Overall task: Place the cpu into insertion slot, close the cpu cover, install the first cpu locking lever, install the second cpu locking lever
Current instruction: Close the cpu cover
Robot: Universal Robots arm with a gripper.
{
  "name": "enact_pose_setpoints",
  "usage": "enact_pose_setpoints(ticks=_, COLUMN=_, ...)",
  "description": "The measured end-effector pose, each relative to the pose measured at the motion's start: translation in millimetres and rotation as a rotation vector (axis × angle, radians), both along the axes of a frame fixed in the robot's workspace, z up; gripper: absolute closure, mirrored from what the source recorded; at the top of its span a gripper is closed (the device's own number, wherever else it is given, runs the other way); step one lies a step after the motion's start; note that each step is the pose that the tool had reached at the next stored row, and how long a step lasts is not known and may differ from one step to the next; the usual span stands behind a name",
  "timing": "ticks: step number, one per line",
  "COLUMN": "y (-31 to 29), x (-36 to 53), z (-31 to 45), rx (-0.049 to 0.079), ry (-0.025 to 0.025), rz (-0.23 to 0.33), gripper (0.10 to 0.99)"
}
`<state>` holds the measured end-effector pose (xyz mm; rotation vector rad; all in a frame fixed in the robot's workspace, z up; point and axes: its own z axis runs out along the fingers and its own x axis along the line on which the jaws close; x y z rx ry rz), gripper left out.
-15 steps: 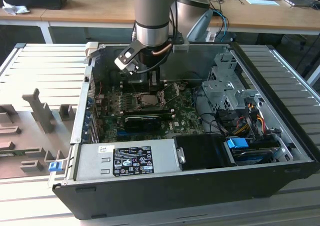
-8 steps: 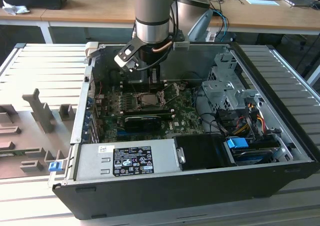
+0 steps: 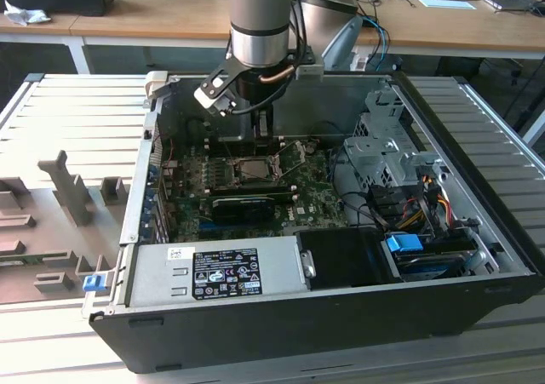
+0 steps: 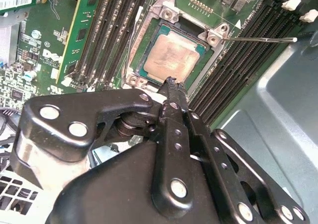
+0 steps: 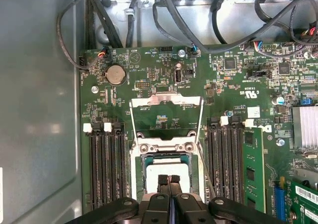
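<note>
The cpu (image 4: 171,57) lies in the insertion slot (image 4: 167,11).

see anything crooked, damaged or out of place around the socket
Nothing looks damaged. The cpu sits square in the insertion slot, but the cpu cover lies swung open and a thin locking lever juts loose over the memory slots. The fingers are shut at the chip's edge.

The gripper (image 4: 171,83) is black, the cpu (image 4: 171,57) dull grey-beige on top with a green rim, the cpu cover (image 5: 166,100) bare silver, the motherboard (image 3: 319,201) green with pale print, the memory slots (image 5: 105,169) black with white latches, and the clip (image 3: 94,282) at the exterior view's lower left blue.
</note>
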<state>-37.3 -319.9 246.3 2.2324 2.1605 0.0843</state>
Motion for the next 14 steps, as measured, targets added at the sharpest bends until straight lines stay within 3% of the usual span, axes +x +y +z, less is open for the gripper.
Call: enact_pose_setpoints(ticks=14, y=0.1, x=0.1, z=8.5, rx=0.000, ry=-0.0002, rz=0.000, gripper=0.980)
